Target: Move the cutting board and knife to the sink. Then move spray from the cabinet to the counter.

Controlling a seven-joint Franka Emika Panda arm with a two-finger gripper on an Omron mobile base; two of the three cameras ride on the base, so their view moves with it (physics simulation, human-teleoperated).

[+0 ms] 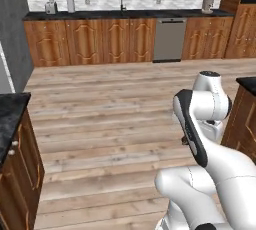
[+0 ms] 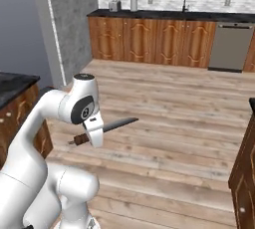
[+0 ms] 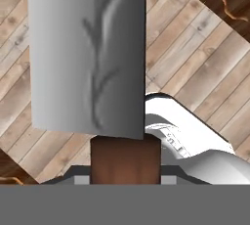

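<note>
Knife (image 2: 102,126) first: we hold the small kitchen knife, with its silvery blade and reddish-brown handle, in our two-finger gripper (image 2: 94,132), jaws clamped on the handle and the blade lying roughly level, pointing out across the floor. In the hand view the blade (image 3: 88,53) looms close above the brown handle. We judge we are in the first part of the task, carrying the knife toward the sink.

The next move calls for driving across the pale wooden plank floor (image 1: 110,109) to the far black countertop (image 1: 125,14) over brown wooden cupboards, where a dark tap (image 1: 121,1) suggests the sink; the basin itself is too small to tell. Nearer, dark-topped brown cupboards (image 1: 15,164) flank us on both sides and want a wide berth. A grey dishwasher front (image 1: 169,39) sits beside the tap. Nothing blocks the open floor.
</note>
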